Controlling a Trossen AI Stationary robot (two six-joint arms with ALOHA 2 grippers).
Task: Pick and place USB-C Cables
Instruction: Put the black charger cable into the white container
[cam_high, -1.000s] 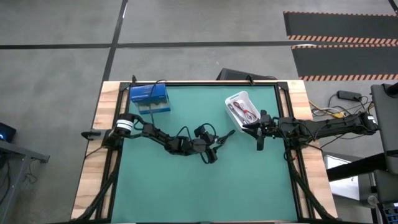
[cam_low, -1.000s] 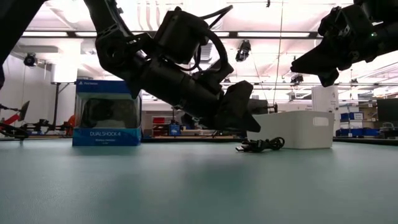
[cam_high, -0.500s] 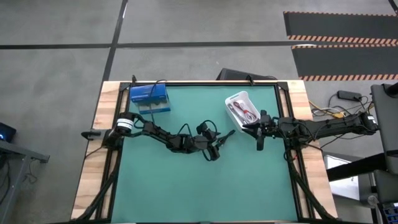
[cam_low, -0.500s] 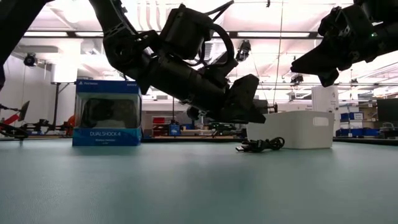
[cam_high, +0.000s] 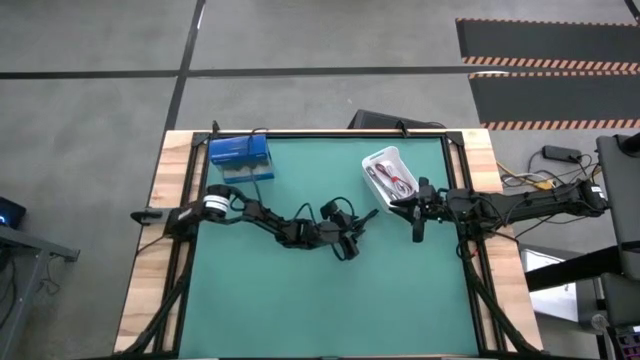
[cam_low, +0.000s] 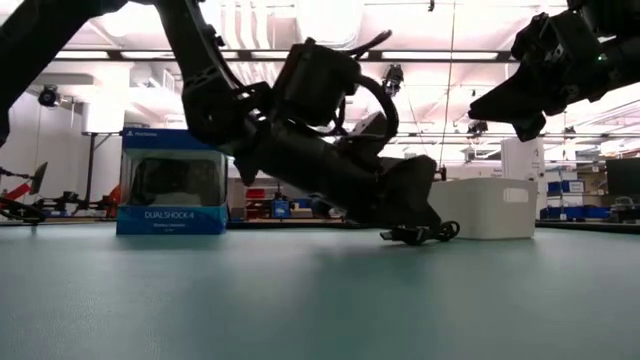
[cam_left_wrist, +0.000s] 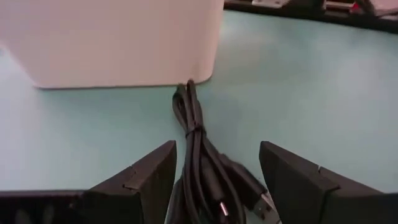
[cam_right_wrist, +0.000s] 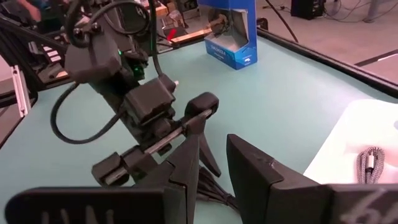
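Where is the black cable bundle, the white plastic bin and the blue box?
black cable bundle (cam_left_wrist: 198, 146): left wrist view, middle of the strands.
white plastic bin (cam_low: 487, 208): low view, front wall.
blue box (cam_high: 240, 152): high view, its top.

Smooth matt green table mat (cam_high: 300, 290)

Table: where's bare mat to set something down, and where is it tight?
Free: the mat's whole near half, below both arms, and the strip between the blue box and white bin. Crowded: beside the bin, where the open left gripper straddles the black cable and the right gripper hangs close.
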